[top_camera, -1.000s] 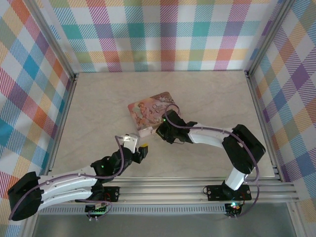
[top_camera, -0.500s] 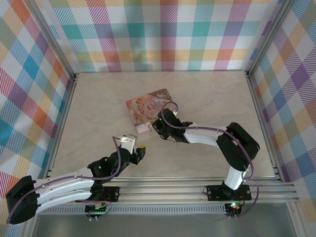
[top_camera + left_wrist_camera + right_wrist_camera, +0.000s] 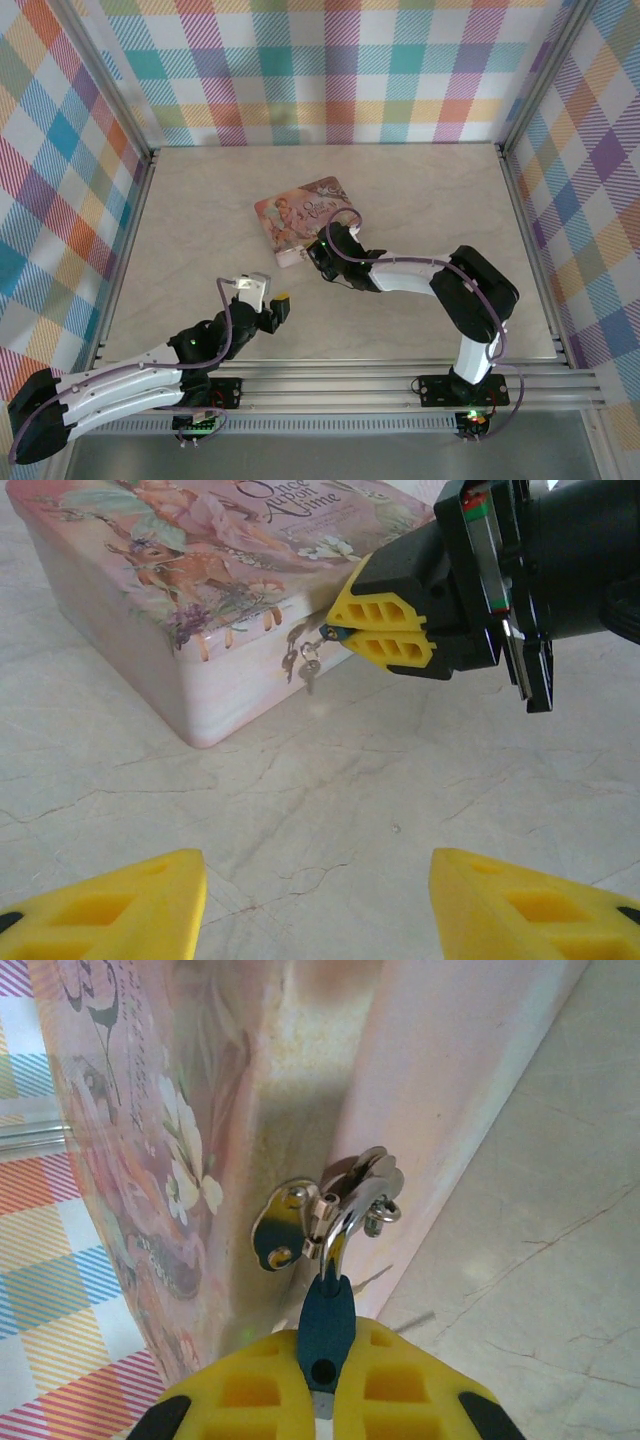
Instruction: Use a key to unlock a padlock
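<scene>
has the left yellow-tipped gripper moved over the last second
Yes. The left gripper has drawn back leftward, toward the aluminium frame post at the left wall, away from the pink illustrated tin.

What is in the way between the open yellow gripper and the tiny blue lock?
Nothing lies on the bare table between the left gripper and the padlock. But the right gripper is shut on the padlock's blue body, which hangs on the clasp of the pink tin, so its fingers cover most of it.
</scene>
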You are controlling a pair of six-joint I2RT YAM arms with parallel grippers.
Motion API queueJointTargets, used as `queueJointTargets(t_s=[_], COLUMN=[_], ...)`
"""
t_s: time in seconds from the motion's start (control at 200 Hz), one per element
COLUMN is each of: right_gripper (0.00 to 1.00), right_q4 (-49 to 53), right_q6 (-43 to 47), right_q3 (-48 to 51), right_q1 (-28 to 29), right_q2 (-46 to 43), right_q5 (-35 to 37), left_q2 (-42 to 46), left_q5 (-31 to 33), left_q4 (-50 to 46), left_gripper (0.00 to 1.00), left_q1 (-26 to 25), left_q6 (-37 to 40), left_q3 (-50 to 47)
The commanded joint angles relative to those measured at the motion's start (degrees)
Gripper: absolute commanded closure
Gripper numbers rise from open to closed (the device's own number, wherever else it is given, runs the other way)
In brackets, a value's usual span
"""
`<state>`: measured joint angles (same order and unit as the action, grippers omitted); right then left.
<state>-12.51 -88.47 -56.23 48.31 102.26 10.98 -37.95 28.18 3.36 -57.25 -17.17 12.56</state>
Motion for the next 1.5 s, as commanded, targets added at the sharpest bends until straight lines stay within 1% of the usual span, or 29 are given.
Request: queueJointTargets(t_s=[0.0,0.155,0.295,0.375,0.46,0.67,0.815,0.895,0.975,1.075,1.155,1.205,1.275,1.335,1.39,1.495], right_gripper=[1.00,1.00,1.00,1.00,1.00,1.00,1.00,1.00,1.00,1.00,1.00,1.00,1.00,1.00,1.00,1.00], right_q4=[1.98,0.26,1.48,1.13,3.50,9.69,12.54,14.41,18.80,26.34,33.93,37.03,39.99,44.70,49.47,55.64], right_q6=[0.57,-1.09,1.31,2.53,4.66,9.84,10.94,12.71,16.91,25.23,31.81,35.56,41.50,46.84,51.75,58.39], right_q3=[1.77,4.76,3.35,2.94,2.03,1.30,3.10,5.11,5.78,5.11,4.45,4.55,3.53,-0.21,-4.90,-13.72], right_q1=[-1.42,-2.91,-4.43,-4.65,-4.63,-4.68,-5.79,-7.61,-10.38,-13.79,-16.08,-18.57,-22.98,-26.38,-27.90,-29.08], right_q2=[-1.99,-2.01,-0.61,-0.43,-1.85,-8.37,-11.86,-14.30,-16.87,-19.59,-21.96,-23.22,-23.02,-20.56,-17.68,-12.60], right_q5=[2.99,0.46,-5.23,-6.94,-6.75,-2.41,-2.73,-4.24,-7.63,-13.08,-14.10,-16.01,-21.16,-24.71,-24.56,-20.05], left_q2=[0.51,0.38,-0.37,-1.23,-2.79,-8.03,-12.57,-16.18,-20.27,-24.89,-27.94,-29.50,-31.46,-32.89,-33.96,-35.92], left_q5=[0.97,1.20,1.08,0.83,0.19,-1.71,-3.29,-6.66,-10.48,-15.04,-17.39,-18.30,-19.63,-20.68,-21.11,-22.58], left_q4=[-1.91,-3.78,-5.62,-6.10,-6.63,-7.98,-9.92,-11.66,-13.29,-14.05,-13.91,-13.73,-13.40,-13.37,-13.62,-15.92], left_gripper=[0.40,0.39,0.38,0.38,0.38,0.37,0.36,0.35,0.34,0.33,0.33,0.33,0.33,0.33,0.33,0.33], left_q1=[0.65,0.82,1.16,1.39,1.69,2.82,4.30,6.46,8.76,11.02,12.20,12.82,13.62,14.11,14.29,15.63], left_q6=[-0.72,-0.89,-1.11,-1.32,-1.48,-1.55,-2.68,-3.78,-4.60,-4.53,-4.11,-3.93,-3.80,-3.59,-3.23,-1.25], left_q3=[0.08,1.54,3.30,4.31,5.81,10.71,14.78,17.89,21.33,24.91,26.97,28.04,29.31,30.48,31.71,35.79])
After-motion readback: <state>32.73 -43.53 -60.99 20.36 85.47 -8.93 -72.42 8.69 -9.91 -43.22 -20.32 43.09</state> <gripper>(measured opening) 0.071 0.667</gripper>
